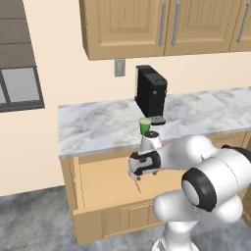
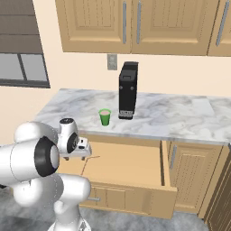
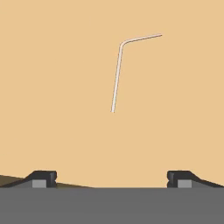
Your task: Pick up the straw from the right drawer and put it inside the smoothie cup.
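Observation:
The straw (image 3: pixel 117 74), a thin stick with a bent end, lies flat on the plain floor of the right drawer (image 2: pixel 131 169), which is pulled out under the counter. In the hand view my gripper (image 3: pixel 112 179) looks straight down at it, fingers wide apart and open with nothing between them; the straw lies ahead of the fingertips. From the base views the gripper (image 1: pixel 141 175) (image 2: pixel 80 156) hovers just above the drawer's left part, over the straw (image 2: pixel 88 163). The smoothie cup (image 1: pixel 145 126) (image 2: pixel 104 117), small and bright green, stands upright on the marble counter beside the black machine.
A black coffee machine (image 1: pixel 151 93) (image 2: pixel 127 90) stands on the counter against the wall, right of the cup. Wooden wall cabinets (image 2: pixel 135 25) hang above. The drawer's front wall (image 2: pixel 149 198) juts out toward the base. A closed cabinet door (image 2: pixel 194 176) is to the drawer's right.

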